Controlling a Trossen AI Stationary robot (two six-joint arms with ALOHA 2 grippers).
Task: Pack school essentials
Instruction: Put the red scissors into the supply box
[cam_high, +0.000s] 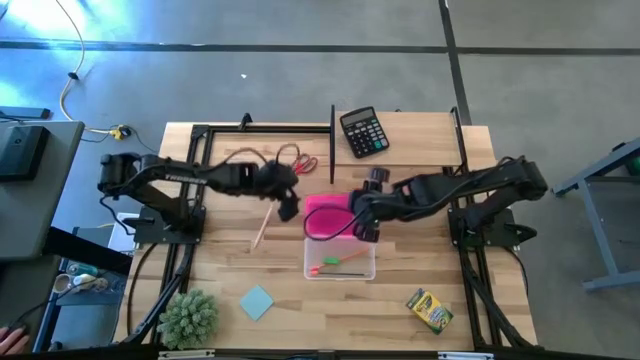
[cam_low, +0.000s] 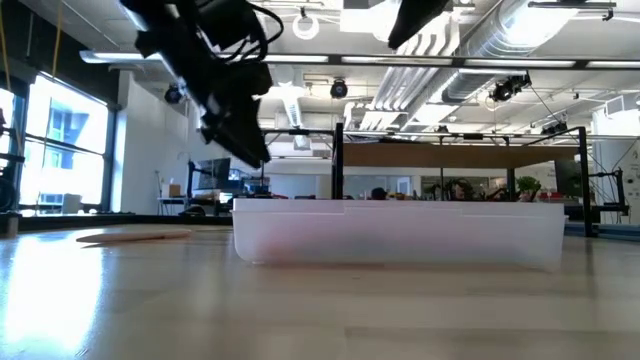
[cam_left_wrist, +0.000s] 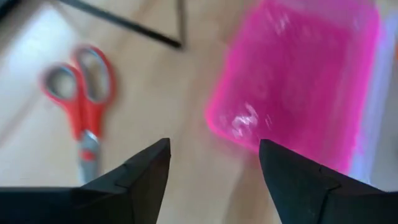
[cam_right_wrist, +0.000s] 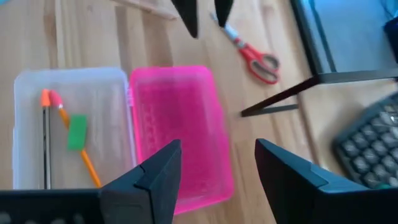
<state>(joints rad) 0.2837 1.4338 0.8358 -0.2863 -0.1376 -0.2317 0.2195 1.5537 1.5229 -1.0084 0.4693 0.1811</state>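
Both your claws hang open and empty, left gripper (cam_left_wrist: 214, 168) just short of the red-handled scissors (cam_left_wrist: 84, 102), right gripper (cam_right_wrist: 217, 168) above the pink lid (cam_right_wrist: 177, 130), apparently keeping the clear box (cam_right_wrist: 68, 134) accessible.

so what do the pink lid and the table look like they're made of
Pink lid: probably translucent plastic, glossy, with bright glare spots and a moulded ribbed texture. Table: looks like pale wood, with visible plank seams and grain and a smooth, slightly reflective finish.
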